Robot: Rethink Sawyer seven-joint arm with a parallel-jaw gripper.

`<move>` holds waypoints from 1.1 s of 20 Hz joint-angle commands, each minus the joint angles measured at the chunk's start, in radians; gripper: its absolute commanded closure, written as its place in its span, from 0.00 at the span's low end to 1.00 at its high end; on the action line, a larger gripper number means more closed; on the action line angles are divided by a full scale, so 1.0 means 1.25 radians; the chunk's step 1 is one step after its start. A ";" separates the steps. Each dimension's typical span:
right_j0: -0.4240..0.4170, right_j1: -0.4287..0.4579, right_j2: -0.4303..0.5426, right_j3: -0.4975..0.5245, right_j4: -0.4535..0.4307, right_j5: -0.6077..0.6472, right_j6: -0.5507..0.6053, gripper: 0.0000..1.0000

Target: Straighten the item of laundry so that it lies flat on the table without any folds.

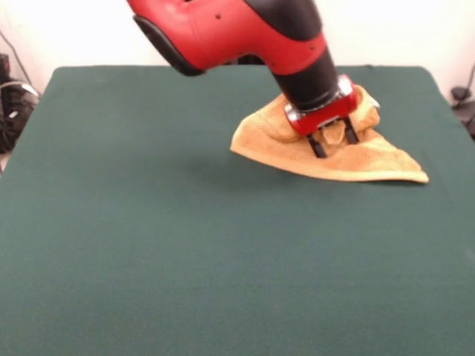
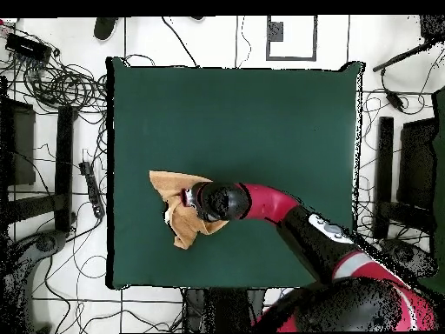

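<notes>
Claw (image 1: 333, 144) down on towel (image 1: 371, 162), two dark fingers (image 1: 317, 145) set fully apart, raised fold of cloth between them. Red-and-black arm (image 1: 245, 30) slants in from above. Towel: orange-tan terry, soft nap, bunched under claw, crumpled into rough triangle; one flat corner runs to point at front view's right, another spreads left. Lies on desk (image 1: 148, 245) at far right in front view, close to far edge and side edge. Desk: dark green felt-like surface, broad rectangle, wide bare stretch toward camera and across to left.

White wall (image 1: 415, 30) behind; tiled floor (image 2: 217, 39) strewn with black cables (image 2: 61, 83).
</notes>
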 commanded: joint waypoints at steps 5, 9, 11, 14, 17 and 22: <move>0.137 -0.032 -0.163 -0.043 0.042 0.256 0.145 0.00; 0.163 -0.112 -0.217 0.021 0.063 0.250 0.209 0.00; 0.198 -0.177 -0.273 0.044 0.069 0.308 0.237 0.00; 0.248 -0.247 -0.353 0.062 0.076 0.391 0.266 0.00; 0.264 -0.276 -0.387 0.084 0.089 0.404 0.266 0.00; 0.293 -0.275 -0.417 0.086 0.109 0.414 0.263 0.00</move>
